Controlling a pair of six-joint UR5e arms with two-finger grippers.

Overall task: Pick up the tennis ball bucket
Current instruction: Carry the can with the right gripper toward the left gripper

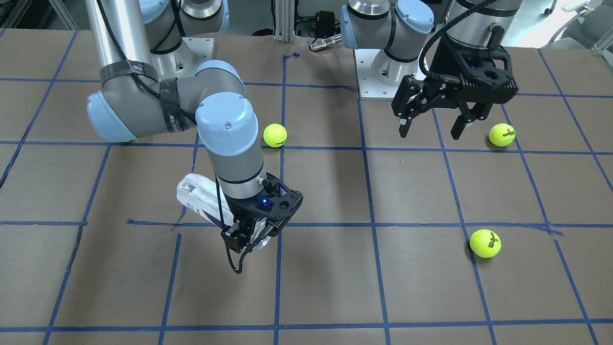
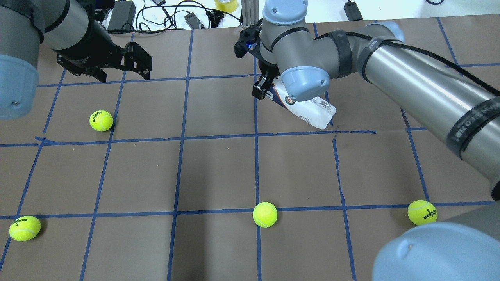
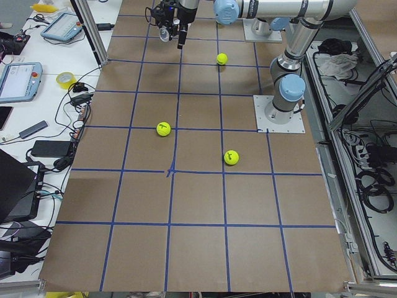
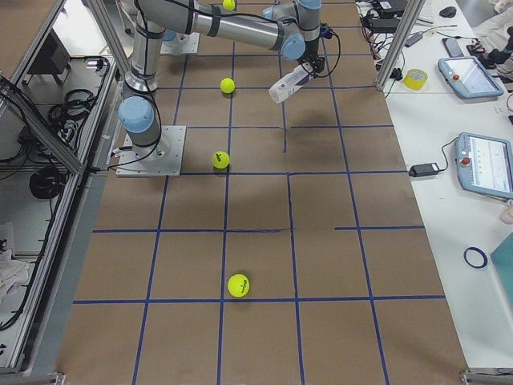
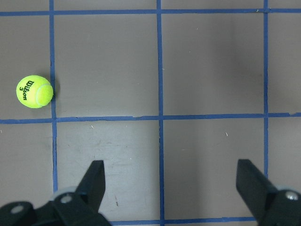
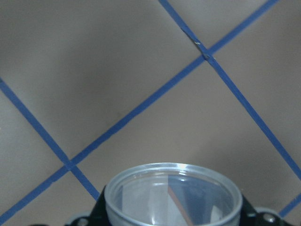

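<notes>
The tennis ball bucket [image 1: 196, 197] is a clear plastic can with a white label. My right gripper [image 1: 245, 238] is shut on its open end and holds it tilted above the brown table. In the overhead view the bucket [image 2: 312, 113] sticks out from under the right wrist, and the right gripper [image 2: 264, 88] is at its far end. The right wrist view looks down over the metallic rim [image 6: 171, 197]; the can looks empty. My left gripper [image 1: 431, 128] is open and empty, hovering far off at the robot's left; it also shows in the left wrist view [image 5: 171, 183].
Loose yellow-green tennis balls lie on the table: one [image 2: 101, 120] near the left gripper, one [image 2: 24, 228] at the near left, one [image 2: 265, 214] near the middle, one [image 2: 422, 212] at the near right. Cables and tape rolls [image 2: 226, 4] lie past the far edge.
</notes>
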